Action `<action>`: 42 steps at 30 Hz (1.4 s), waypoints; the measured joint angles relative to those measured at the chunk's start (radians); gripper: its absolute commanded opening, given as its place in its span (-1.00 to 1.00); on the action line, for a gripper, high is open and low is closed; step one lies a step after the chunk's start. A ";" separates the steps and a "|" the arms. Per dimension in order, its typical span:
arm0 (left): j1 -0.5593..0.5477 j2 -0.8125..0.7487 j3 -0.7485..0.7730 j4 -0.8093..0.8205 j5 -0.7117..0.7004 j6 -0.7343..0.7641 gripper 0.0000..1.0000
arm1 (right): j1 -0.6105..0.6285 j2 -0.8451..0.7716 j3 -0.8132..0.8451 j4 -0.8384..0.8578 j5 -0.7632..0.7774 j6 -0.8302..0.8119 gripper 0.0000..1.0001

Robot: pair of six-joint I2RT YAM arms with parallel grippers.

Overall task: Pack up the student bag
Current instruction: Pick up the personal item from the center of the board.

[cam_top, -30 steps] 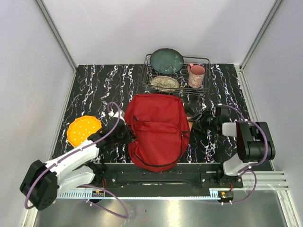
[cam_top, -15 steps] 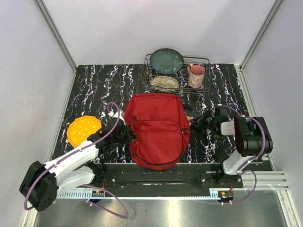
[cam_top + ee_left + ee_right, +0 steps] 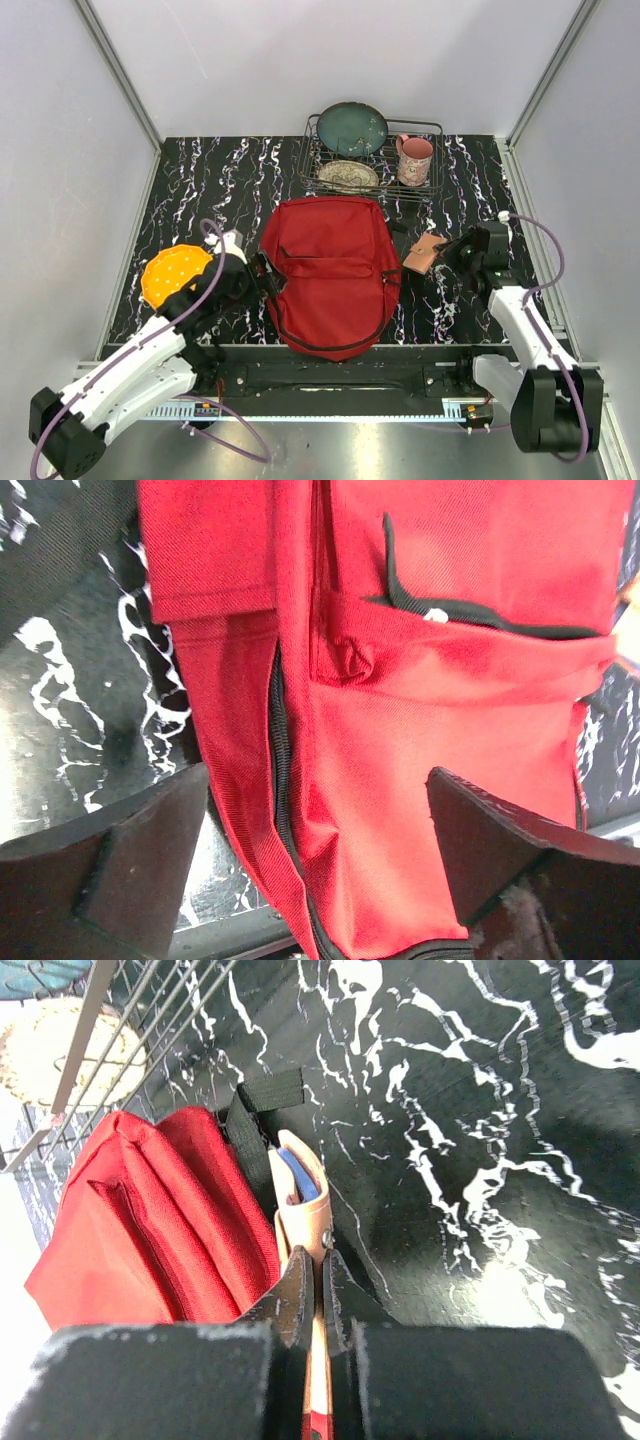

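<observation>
- Top view: the red student bag (image 3: pixel 330 275) lies flat at the middle of the desk (image 3: pixel 200 180), the left tool (image 3: pixel 262 278) at its left edge.
- Left wrist: that tool's jaws stand wide over the bag's zipper (image 3: pixel 280 760).
- Right wrist: the right tool (image 3: pixel 318 1275) pinches a tan pouch (image 3: pixel 305 1195) beside the bag.

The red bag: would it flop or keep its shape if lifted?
Probably floppy: the bag is soft fabric, creased and puckered in the left wrist view. It lies flat, so likely light and mostly empty. Pushed, it may bunch rather than slide.
</observation>
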 measured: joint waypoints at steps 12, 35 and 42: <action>0.000 -0.209 0.146 -0.161 -0.124 0.042 0.98 | 0.000 -0.292 0.149 -0.341 0.105 -0.050 -1.00; 0.000 0.029 0.220 0.274 0.272 0.096 0.98 | 0.009 -0.209 0.268 -0.108 -0.652 -0.011 -1.00; -0.008 0.183 0.220 0.495 0.405 0.033 0.98 | 0.163 -0.121 0.268 -0.050 -0.686 -0.008 -1.00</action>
